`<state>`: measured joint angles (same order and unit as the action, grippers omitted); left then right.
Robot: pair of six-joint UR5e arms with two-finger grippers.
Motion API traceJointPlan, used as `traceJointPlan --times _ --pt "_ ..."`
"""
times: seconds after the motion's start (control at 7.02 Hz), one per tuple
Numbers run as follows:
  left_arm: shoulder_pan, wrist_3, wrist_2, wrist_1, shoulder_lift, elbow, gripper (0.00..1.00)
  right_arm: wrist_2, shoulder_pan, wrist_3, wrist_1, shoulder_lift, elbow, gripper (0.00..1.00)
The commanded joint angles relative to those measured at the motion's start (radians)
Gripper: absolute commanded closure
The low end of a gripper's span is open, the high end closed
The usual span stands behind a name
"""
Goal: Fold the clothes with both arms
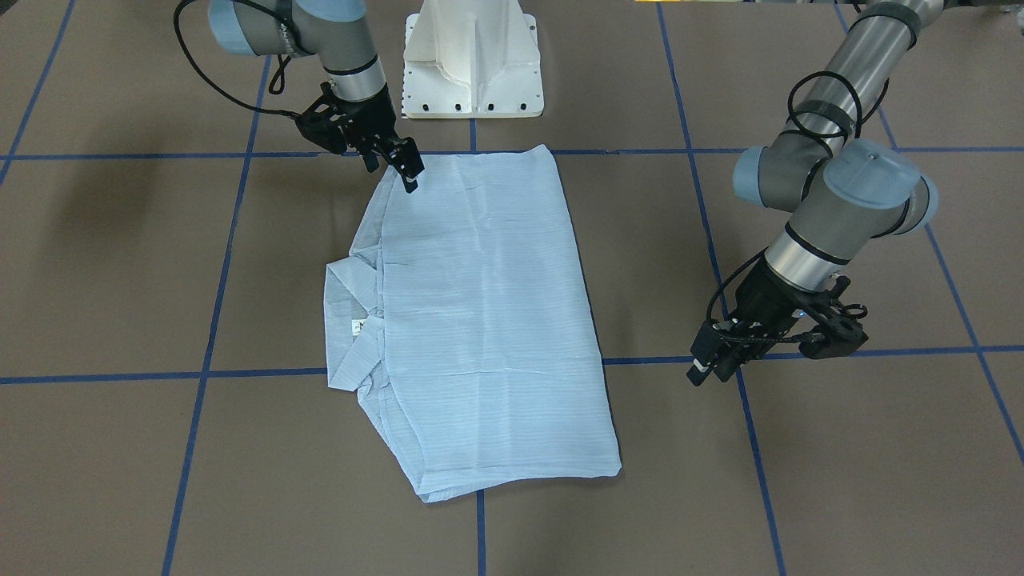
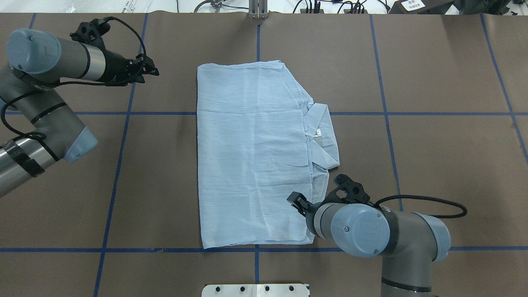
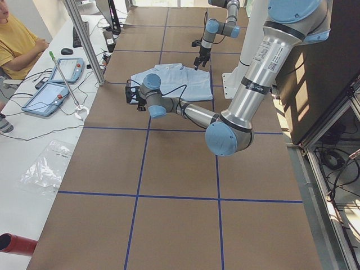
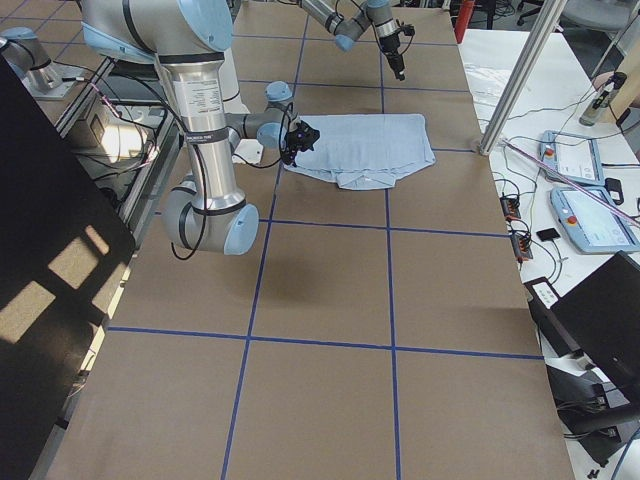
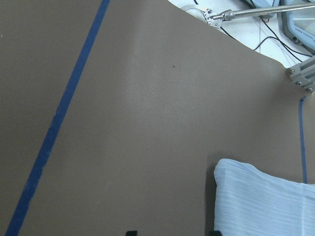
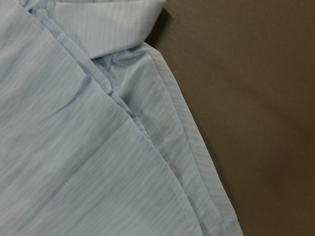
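The pale-blue striped shirt (image 1: 480, 320) (image 2: 251, 156) lies flat in the middle of the table, folded into a long rectangle. Its collar (image 2: 324, 136) and neck label (image 1: 358, 326) stick out on my right side. My right gripper (image 1: 404, 172) (image 2: 298, 202) hovers over the shirt's near right corner, fingers apart and holding nothing; its wrist view shows shirt fabric (image 6: 74, 147), a hem and bare table. My left gripper (image 1: 708, 370) (image 2: 152, 71) is open and empty, off the shirt beyond its far left corner (image 5: 261, 206).
The white pedestal base (image 1: 472, 72) stands at the robot's edge of the table. Blue tape lines (image 2: 119, 165) cross the brown table. A metal post (image 3: 84, 42) and a side bench with tablets (image 3: 56, 73) and a seated operator (image 3: 17, 39) lie beyond the far edge.
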<state>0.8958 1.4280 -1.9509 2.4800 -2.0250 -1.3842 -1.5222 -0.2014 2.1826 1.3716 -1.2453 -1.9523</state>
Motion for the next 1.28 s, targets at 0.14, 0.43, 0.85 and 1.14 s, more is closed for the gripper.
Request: traceJointPlan --times 0.14,0.43,0.85,1.14 --pt "0.000 0.003 0.003 0.000 0.012 -0.019 0.42 0.011 0.060 0.135 0.049 0.006 -0.003 0.02" --pt "0.000 0.003 0.003 0.000 0.019 -0.021 0.42 0.011 0.065 0.135 0.047 0.006 -0.002 0.03" --pt "0.000 0.003 0.004 0.000 0.019 -0.022 0.42 0.008 0.074 0.135 0.049 0.004 0.004 0.08" --pt "0.000 0.003 0.004 0.000 0.019 -0.021 0.42 0.004 0.074 0.134 0.049 0.003 0.007 0.13"
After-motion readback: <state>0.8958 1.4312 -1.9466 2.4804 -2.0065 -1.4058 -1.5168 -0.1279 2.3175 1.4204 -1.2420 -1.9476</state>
